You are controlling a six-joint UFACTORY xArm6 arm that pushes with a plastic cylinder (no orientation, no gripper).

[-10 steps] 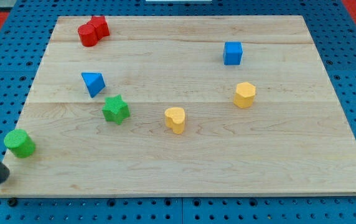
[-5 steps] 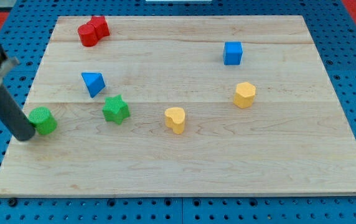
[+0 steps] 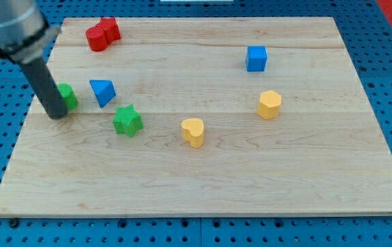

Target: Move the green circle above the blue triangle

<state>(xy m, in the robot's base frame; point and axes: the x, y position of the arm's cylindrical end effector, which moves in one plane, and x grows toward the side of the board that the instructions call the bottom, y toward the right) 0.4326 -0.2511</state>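
The green circle [image 3: 67,96] sits near the board's left edge, just left of the blue triangle [image 3: 103,91] and about level with it. My tip [image 3: 57,114] is at the circle's lower left, touching it. The dark rod rises from the tip toward the view's top left and covers part of the circle's left side.
A green star [image 3: 127,121] lies below and right of the triangle. Two red blocks [image 3: 101,33] touch each other at the top left. A yellow heart [image 3: 193,132] is mid-board, a yellow hexagon [image 3: 269,104] and a blue cube [image 3: 256,59] at the right. The wooden board [image 3: 203,192] sits on blue pegboard.
My tip has pushed the green circle up and to the right along the left edge, from the bottom left corner to beside the blue triangle. The other blocks have not moved.
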